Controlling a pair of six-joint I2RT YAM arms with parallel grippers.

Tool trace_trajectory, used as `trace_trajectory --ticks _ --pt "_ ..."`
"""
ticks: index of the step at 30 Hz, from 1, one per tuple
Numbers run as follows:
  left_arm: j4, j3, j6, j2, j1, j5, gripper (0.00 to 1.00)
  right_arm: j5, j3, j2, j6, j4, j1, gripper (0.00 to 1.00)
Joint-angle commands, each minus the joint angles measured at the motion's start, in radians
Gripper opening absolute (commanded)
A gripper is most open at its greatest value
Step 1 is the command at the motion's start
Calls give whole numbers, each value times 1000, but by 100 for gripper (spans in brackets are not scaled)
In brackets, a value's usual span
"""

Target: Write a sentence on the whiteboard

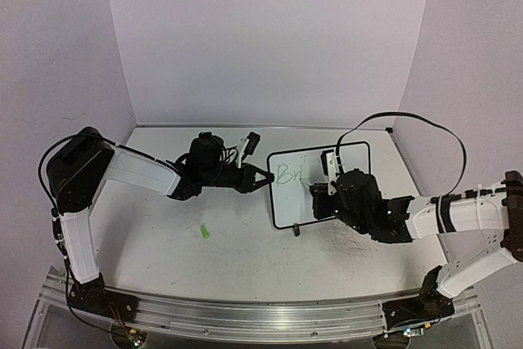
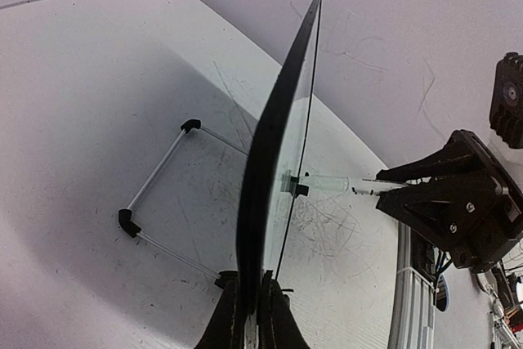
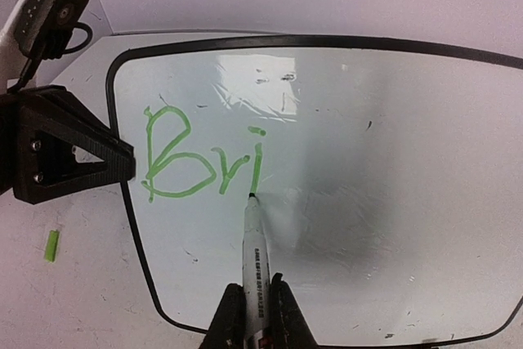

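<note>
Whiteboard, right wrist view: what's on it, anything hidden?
On the whiteboard: green lettering, "Bri", upper left; the marker tip touches at the foot of the i. Rest looks blank bar faint smudges. Marker and right fingers cover a strip near the bottom edge.

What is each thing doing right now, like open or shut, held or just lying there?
left end effector: shut on the whiteboard at one edge.
right end effector: shut on the marker.
whiteboard: clamped at its edge, partly written on.
marker: uncapped, tip touching the whiteboard.
sentence: only "Bri" written in green, unfinished.
small green piece: lying loose on the table.
</note>
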Motion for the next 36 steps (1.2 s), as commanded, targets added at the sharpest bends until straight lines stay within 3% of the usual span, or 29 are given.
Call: trace_trajectory --ticks 1,8,36 --pt "-21 3 18 -38 3 -10 0 17 10 0 8 -22 -1 0" --pt "-22 4 18 -39 3 -11 0 23 4 -96 -10 -2 -8 0" --pt "-21 -1 16 -44 3 -8 0 113 3 -20 -23 69 -17 0"
